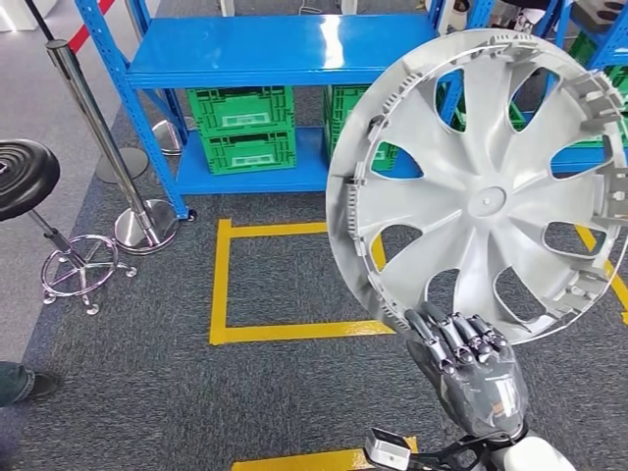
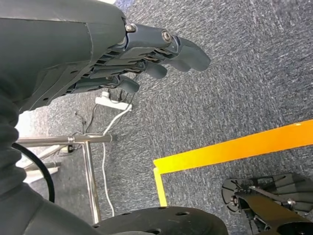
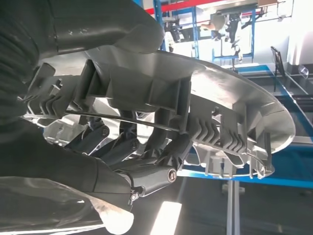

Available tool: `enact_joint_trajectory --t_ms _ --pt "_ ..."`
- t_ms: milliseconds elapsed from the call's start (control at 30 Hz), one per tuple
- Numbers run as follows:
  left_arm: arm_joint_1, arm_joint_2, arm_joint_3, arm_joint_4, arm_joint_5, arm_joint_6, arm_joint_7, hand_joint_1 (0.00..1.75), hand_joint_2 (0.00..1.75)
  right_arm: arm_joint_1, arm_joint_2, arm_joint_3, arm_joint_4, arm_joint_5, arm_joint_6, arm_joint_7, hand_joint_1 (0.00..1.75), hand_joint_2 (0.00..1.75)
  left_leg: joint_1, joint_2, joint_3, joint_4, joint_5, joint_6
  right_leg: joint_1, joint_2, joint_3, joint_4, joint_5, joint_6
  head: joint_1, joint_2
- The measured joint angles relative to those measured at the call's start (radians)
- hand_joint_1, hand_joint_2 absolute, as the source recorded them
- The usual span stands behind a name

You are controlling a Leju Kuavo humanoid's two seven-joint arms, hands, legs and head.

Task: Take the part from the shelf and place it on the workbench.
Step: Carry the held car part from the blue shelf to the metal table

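Note:
The part is a large silver wheel cover (image 1: 481,191) with curved spokes, held upright in the air in front of the blue shelf (image 1: 282,49). My right hand (image 1: 466,368) grips its lower rim from below, fingers curled over the edge. The right wrist view shows those fingers (image 3: 155,156) hooked into the ribbed back of the wheel cover (image 3: 207,98). My left hand (image 2: 147,56) hangs over the grey carpet with its fingers slightly curled and close together, holding nothing.
Green crates (image 1: 244,128) sit on the shelf's low level. A steel barrier post (image 1: 111,147) and a black stool (image 1: 26,177) stand at the left. Yellow tape (image 1: 222,285) marks a square on the carpet. A person's shoe (image 1: 19,383) is at the left edge.

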Motion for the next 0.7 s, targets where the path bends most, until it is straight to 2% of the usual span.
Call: enact_joint_trajectory --t_ms 67,100,133,267,400,533,600,700 --pt "0.000 0.000 0.000 0.000 -0.003 0.000 0.000 0.00 1.75 -0.001 0.002 -0.002 0.000 0.000 0.000 0.001 1.75 1.75 -0.004 0.000 -0.004 0.009 -0.001 -0.006 0.000 0.000 0.070 -0.137 0.050 -0.005 0.001 0.000" --pt "-0.001 0.000 0.000 0.000 -0.003 0.000 0.000 0.00 1.75 -0.001 0.003 -0.002 0.000 0.000 0.000 0.002 1.75 1.75 -0.006 -0.001 -0.010 0.015 -0.001 -0.010 0.000 0.000 0.089 -0.176 0.057 -0.009 0.001 0.000" --pt "-0.001 0.001 0.000 0.000 -0.004 0.000 0.000 0.00 1.75 -0.001 0.004 -0.002 -0.001 0.000 0.000 0.007 1.75 1.75 -0.010 -0.001 -0.016 0.020 -0.002 -0.009 0.000 0.001 0.094 -0.191 0.055 -0.012 0.000 0.000" --pt "-0.002 0.002 0.000 0.000 -0.006 0.000 0.000 0.00 1.75 0.001 0.010 0.000 -0.002 0.000 0.000 0.053 1.75 1.75 -0.013 -0.001 -0.026 0.024 0.007 0.016 0.001 0.002 0.089 -0.194 0.060 -0.020 -0.004 0.000" --pt "-0.002 0.002 0.000 0.000 -0.010 0.000 0.000 0.00 1.75 -0.002 0.011 0.002 -0.002 0.000 0.000 0.099 1.75 1.75 -0.012 -0.001 -0.026 0.018 0.014 0.016 0.004 0.001 0.087 -0.193 0.063 -0.026 -0.004 0.000" --pt "-0.003 0.002 0.000 0.000 -0.011 0.000 0.000 0.00 1.75 -0.003 0.011 0.008 -0.002 0.000 0.000 0.114 1.75 1.75 -0.013 -0.001 -0.030 0.022 0.013 0.013 0.001 -0.001 0.084 -0.191 0.065 -0.026 -0.005 0.000" --pt "-0.003 0.002 0.000 0.000 -0.011 0.000 0.000 0.00 1.75 -0.004 0.011 0.012 -0.003 0.000 0.000 0.125 1.75 1.75 -0.014 -0.001 -0.032 0.023 0.013 0.013 0.001 -0.001 0.083 -0.191 0.066 -0.025 -0.006 0.000" --pt "-0.004 0.001 0.000 0.000 -0.012 0.000 0.000 0.00 1.75 -0.004 0.011 0.016 -0.012 0.000 0.000 0.139 1.75 1.75 -0.009 0.002 -0.026 0.002 0.025 0.011 0.002 0.001 0.079 -0.192 0.063 -0.015 -0.005 0.000"
